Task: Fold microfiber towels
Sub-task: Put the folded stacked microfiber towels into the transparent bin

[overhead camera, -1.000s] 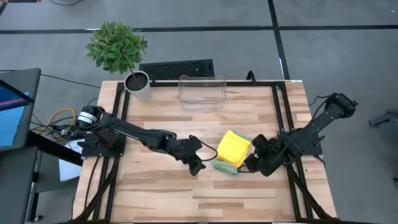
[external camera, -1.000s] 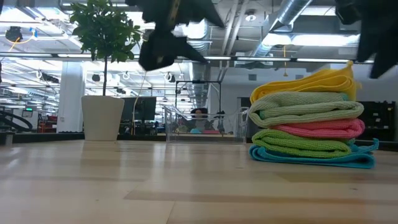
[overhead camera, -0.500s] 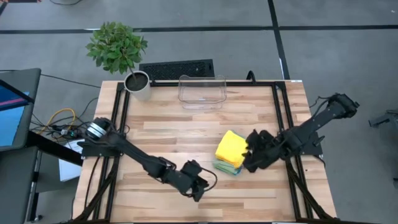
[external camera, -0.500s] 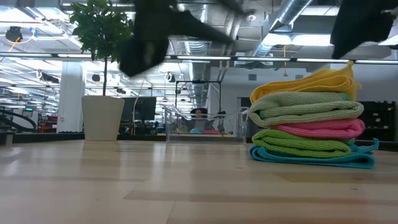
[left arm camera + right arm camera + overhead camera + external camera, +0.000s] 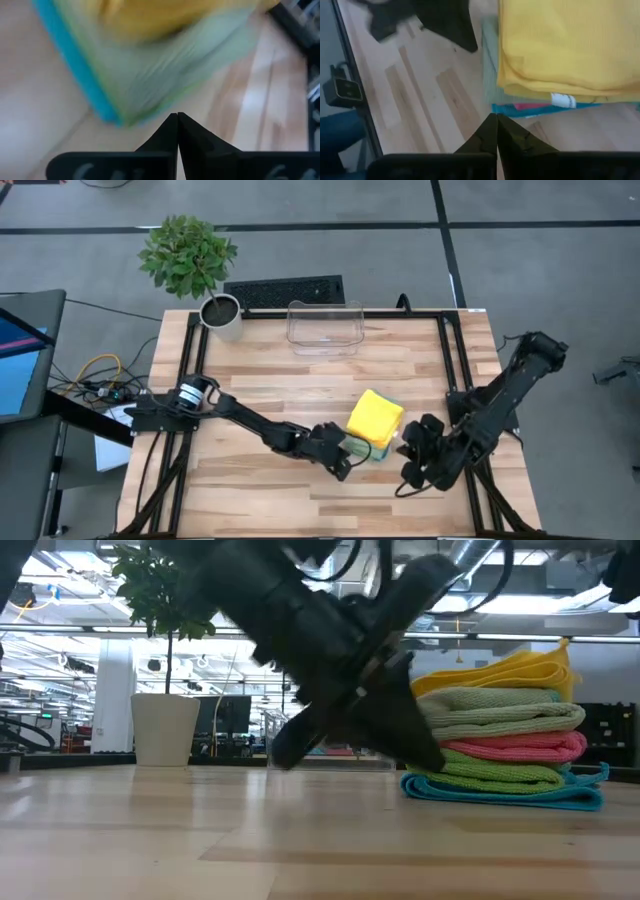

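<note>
The microfiber towels lie folded in one stack (image 5: 375, 418) (image 5: 495, 730) on the table's right half. The yellow one (image 5: 565, 45) is on top. Below it come pale green, pink and bright green, with the blue one (image 5: 65, 55) lying on the wood. My left gripper (image 5: 343, 470) (image 5: 425, 755) (image 5: 177, 116) is shut. It stands low over the table, just short of the stack's near left corner, with bare wood showing between it and the stack. My right gripper (image 5: 412, 473) (image 5: 496, 116) is almost shut and hangs above the table, off the stack's near right side.
A clear plastic bin (image 5: 325, 327) stands at the far edge, with a potted plant (image 5: 222, 315) (image 5: 165, 728) at the far left corner. A keyboard (image 5: 285, 290) lies behind the table. Black frame rails (image 5: 450, 370) run along the sides. Bare wood spreads over the left half.
My left gripper has swung from the table's middle toward the near edge. It then went right toward the stack, sinking low and shutting. My right gripper has drawn back from the stack toward the near edge and has almost shut. The stack has not moved.
</note>
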Controlling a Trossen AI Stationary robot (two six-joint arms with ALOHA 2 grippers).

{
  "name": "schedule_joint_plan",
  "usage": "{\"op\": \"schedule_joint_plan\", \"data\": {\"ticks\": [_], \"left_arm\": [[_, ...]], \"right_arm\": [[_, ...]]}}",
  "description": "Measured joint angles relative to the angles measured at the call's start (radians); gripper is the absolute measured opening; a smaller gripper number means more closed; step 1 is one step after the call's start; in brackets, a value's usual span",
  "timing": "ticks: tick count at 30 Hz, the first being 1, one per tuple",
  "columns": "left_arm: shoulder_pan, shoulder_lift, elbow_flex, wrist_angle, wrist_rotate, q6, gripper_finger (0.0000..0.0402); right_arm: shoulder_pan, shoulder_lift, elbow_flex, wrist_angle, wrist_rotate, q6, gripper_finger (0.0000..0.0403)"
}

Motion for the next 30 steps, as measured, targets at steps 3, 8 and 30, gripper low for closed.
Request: {"op": "schedule_joint_plan", "data": {"ticks": [3,8,30], "left_arm": [[-0.006,-0.005,0.035,-0.002,-0.091,0.035,0.0],[-0.007,0.016,0.064,-0.023,-0.096,0.067,0.0],[0.097,0.013,0.066,-0.462,-0.297,0.067,0.0]], "right_arm": [[0.015,0.029,0.0,0.0,0.004,0.002,0.0021],[0.01,0.078,0.0,-0.005,0.004,-0.02,0.0011],[-0.035,0.086,0.0,-0.048,0.072,-0.036,0.0045]]}}
